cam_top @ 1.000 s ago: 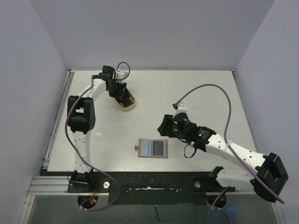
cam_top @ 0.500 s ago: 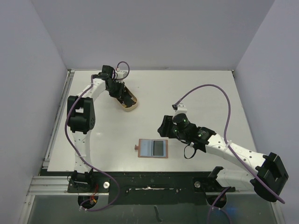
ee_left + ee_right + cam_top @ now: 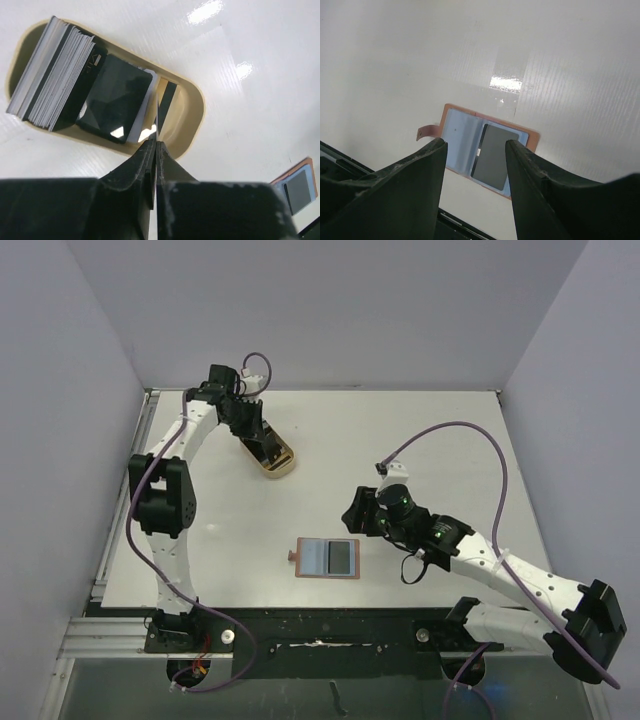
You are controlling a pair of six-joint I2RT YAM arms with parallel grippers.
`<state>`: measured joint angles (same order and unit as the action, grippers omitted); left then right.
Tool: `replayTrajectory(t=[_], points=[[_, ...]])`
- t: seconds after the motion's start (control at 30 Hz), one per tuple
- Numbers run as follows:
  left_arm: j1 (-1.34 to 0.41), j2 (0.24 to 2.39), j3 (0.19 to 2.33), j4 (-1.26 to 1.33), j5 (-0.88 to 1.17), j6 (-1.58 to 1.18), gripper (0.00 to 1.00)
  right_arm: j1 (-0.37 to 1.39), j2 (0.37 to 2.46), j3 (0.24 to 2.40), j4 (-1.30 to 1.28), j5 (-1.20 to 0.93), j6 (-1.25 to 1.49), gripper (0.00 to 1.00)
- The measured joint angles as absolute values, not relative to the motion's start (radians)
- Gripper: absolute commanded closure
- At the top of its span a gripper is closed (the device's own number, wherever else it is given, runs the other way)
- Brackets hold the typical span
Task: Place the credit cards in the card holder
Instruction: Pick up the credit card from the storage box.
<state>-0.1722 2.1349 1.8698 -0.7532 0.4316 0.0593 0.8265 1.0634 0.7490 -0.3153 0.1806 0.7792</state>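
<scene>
My left gripper [image 3: 156, 142] is shut on the edge of one thin credit card [image 3: 168, 102], which stands edge-on over the right end of the tan oval tray [image 3: 196, 102]. A stack of credit cards [image 3: 50, 75] stands at the tray's left end, and a black card [image 3: 117, 97] leans beside it. From above, the left gripper [image 3: 265, 447] sits at the tray [image 3: 281, 464] at the back left. The card holder [image 3: 327, 557] lies open in front, its inside blue-grey [image 3: 462, 140], with a grey card [image 3: 496, 156] in its right pocket. My right gripper [image 3: 476, 145] hovers open above it, holding nothing.
The holder's snap tab [image 3: 427, 133] sticks out to its left. The table's dark near edge [image 3: 465, 222] runs just below the holder. In the top view the right gripper [image 3: 353, 511] hangs just right of and behind the holder. Lilac walls enclose the white table [image 3: 420, 430].
The left gripper's jaws have closed on a card in the tray, and the left arm's elbow has swung left. The right arm has barely moved.
</scene>
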Motion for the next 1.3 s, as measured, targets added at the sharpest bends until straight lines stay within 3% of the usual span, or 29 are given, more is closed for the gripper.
replayTrajectory(t=[0.2, 0.5, 0.9, 1.3], points=[[-0.172, 2.017, 1.852, -0.759, 0.397, 0.034, 1.0, 0.826, 1.036, 0.754, -0.336, 0.198, 0.766, 0.49], [-0.177, 1.775, 1.629, -0.71, 0.415, -0.021, 1.0, 0.83, 1.018, 0.776, -0.354, 0.2, 0.73, 0.49], [-0.243, 1.512, 1.282, -0.621, 0.641, -0.091, 1.0, 0.84, 1.019, 0.852, -0.315, 0.113, 0.646, 0.55], [-0.423, 1.384, 1.107, -0.516, 0.878, -0.095, 1.0, 0.838, 1.061, 0.902, -0.255, -0.027, 0.583, 0.5]])
